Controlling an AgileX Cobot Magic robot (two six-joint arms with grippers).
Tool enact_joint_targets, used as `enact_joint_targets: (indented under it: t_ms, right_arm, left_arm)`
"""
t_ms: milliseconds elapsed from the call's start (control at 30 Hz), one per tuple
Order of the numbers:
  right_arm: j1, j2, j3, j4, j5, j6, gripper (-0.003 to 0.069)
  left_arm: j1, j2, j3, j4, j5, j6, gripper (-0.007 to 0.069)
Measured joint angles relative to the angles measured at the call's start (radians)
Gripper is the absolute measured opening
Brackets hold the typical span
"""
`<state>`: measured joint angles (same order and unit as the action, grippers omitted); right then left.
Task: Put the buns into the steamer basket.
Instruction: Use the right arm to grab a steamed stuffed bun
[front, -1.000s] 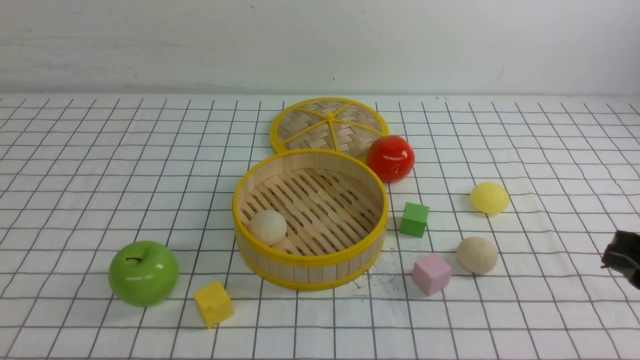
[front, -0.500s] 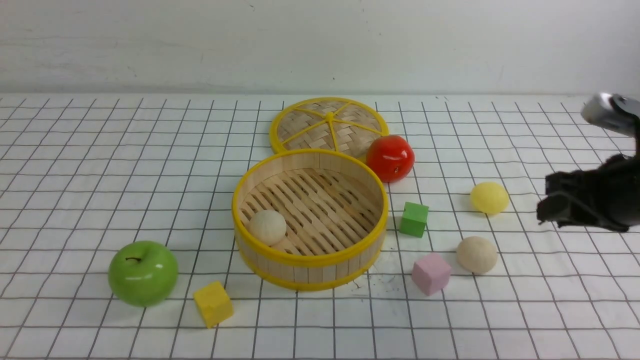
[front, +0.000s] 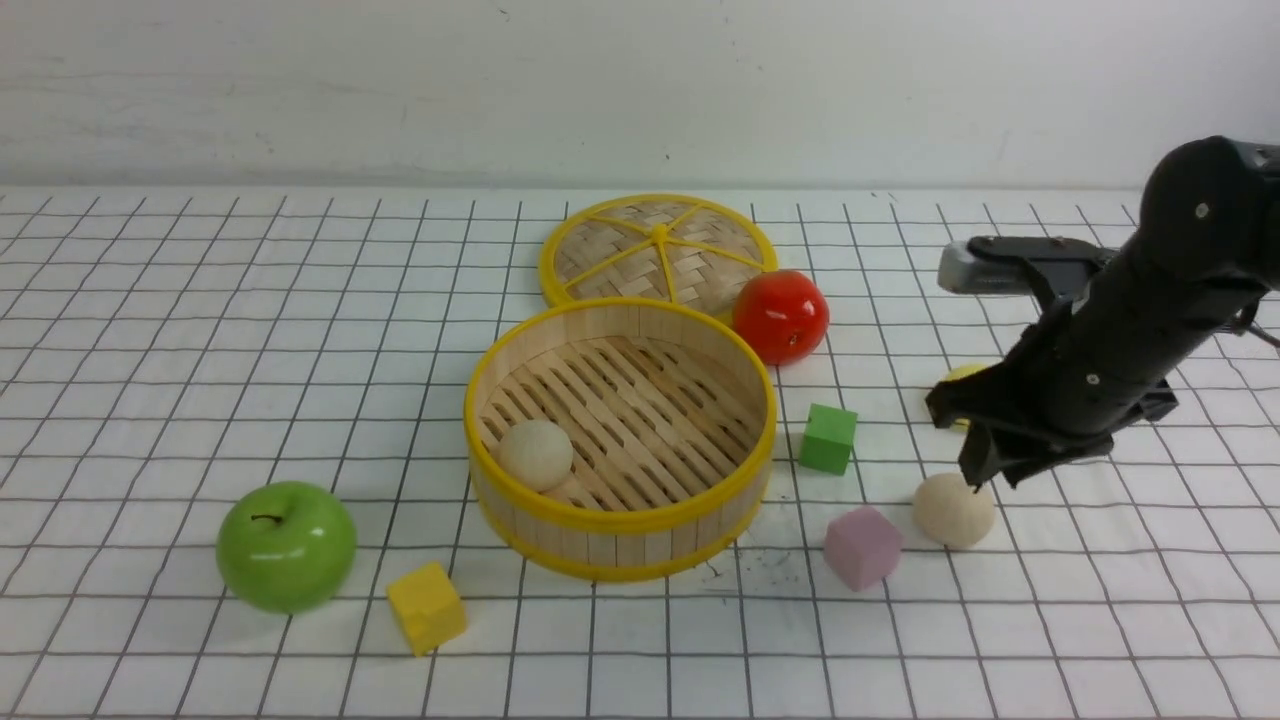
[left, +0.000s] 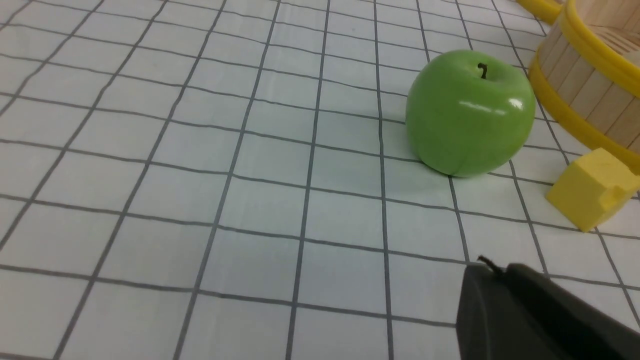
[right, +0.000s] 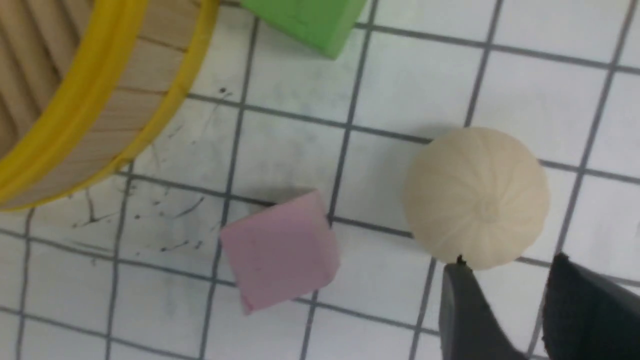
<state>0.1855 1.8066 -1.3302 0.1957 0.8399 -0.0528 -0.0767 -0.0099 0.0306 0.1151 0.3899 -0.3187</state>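
Note:
The steamer basket (front: 620, 520) stands mid-table with one beige bun (front: 536, 454) on its slatted floor. A second beige bun (front: 953, 510) lies on the table right of the basket, beside a pink cube. My right gripper (front: 985, 470) hangs just above and behind it, open and empty. In the right wrist view its tips (right: 509, 261) sit at the edge of that bun (right: 477, 195). The pale yellow bun (front: 962, 373) peeks out behind the right arm. My left gripper (left: 492, 270) is shut on nothing, low over the table near the apple; the front view does not show it.
A green apple (front: 287, 545) and a yellow cube (front: 427, 606) lie left of the basket. A green cube (front: 828, 438) and a pink cube (front: 862, 546) lie to its right. The woven lid (front: 657, 250) and a red tomato (front: 781, 316) are behind it.
My right arm has swung in from the right edge toward the left, over the beige bun on the table, and now covers most of the yellow bun. The objects have not moved.

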Motion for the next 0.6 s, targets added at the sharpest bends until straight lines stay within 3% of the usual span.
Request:
enact_joint_targets:
  t_ms: [600]
  right_arm:
    - [0.014,0.122,-0.005,-0.031,-0.079,0.031,0.0239]
  left_arm:
    - [0.000,0.000,0.000,0.000,-0.002,0.000,0.0040]
